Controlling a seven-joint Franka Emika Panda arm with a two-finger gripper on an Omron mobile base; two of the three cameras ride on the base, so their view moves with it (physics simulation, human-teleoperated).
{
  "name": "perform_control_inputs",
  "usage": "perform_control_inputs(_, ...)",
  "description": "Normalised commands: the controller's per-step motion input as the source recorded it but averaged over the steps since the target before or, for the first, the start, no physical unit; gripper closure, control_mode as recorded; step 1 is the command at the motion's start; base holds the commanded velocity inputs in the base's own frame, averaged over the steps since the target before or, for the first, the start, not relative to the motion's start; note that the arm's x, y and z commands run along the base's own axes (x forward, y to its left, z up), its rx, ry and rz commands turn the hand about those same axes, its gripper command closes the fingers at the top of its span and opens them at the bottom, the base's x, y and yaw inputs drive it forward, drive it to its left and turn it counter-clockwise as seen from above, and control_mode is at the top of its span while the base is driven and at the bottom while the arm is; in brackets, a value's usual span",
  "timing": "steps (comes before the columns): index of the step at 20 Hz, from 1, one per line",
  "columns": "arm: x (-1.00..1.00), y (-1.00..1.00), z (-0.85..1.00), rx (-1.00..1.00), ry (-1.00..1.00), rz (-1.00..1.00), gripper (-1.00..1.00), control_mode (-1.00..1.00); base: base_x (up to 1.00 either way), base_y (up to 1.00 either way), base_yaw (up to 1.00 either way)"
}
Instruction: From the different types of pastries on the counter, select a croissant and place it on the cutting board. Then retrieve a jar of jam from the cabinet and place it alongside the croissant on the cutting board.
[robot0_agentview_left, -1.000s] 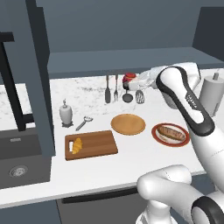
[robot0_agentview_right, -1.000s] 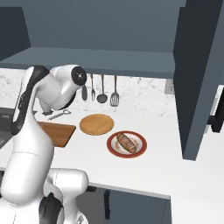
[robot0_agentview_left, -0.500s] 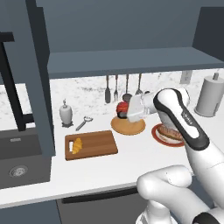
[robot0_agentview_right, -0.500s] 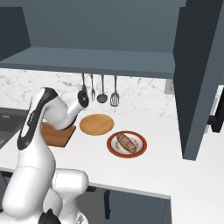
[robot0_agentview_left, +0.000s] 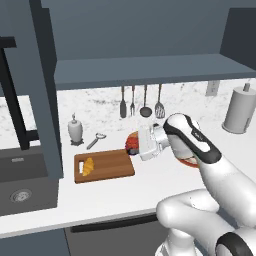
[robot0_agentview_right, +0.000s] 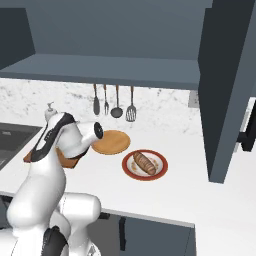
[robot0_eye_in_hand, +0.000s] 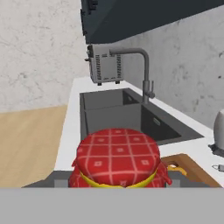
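Observation:
My gripper (robot0_agentview_left: 136, 146) is shut on the jar of jam (robot0_agentview_left: 132, 143), a squat red jar whose top (robot0_eye_in_hand: 116, 156) is a red checked cloth with a yellow band. It hangs at the far right corner of the brown cutting board (robot0_agentview_left: 111, 167); I cannot tell whether it touches the board. The small golden croissant (robot0_agentview_left: 88, 166) lies on the board's left part. The longer brown pastry (robot0_agentview_right: 145, 163) rests on a red-rimmed plate. Above runs the dark blue-grey cabinet shelf (robot0_agentview_left: 150, 70). A corner of the board (robot0_eye_in_hand: 190, 169) shows in the hand view.
A round tan plate (robot0_agentview_right: 111, 142) lies behind the arm on the white counter (robot0_agentview_left: 115, 192). Utensils (robot0_agentview_left: 140, 102) hang on the back wall. A soap dispenser (robot0_agentview_left: 75, 131) and bottle opener (robot0_agentview_left: 96, 141) sit behind the board. The sink (robot0_agentview_left: 20, 190) is left, a paper towel roll (robot0_agentview_left: 240, 110) right.
The arm has swung left and down from near the shelf, carrying the jar past the tan plate to the board's right end.

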Motion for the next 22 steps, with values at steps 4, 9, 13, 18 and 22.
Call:
perform_control_inputs(4, 0.19, 0.26, -0.62, -0.02, 0.0, 0.11, 1.0, -1.0, 0.0, 0.0, 0.0)
perform_control_inputs(9, 0.27, 0.27, -0.5, -0.01, 0.0, 0.0, 1.0, -1.0, 0.0, 0.0, 0.0)
perform_control_inputs(13, 0.46, 0.03, -0.42, 0.0, 0.01, 0.0, 1.0, -1.0, 0.0, 0.0, 0.0)
perform_control_inputs(18, 0.52, 0.0, -0.3, 0.0, 0.02, 0.0, 1.0, -1.0, 0.0, 0.0, 0.0)
perform_control_inputs(22, 0.48, 0.04, -0.32, -0.02, 0.05, 0.0, 1.0, -1.0, 0.0, 0.0, 0.0)
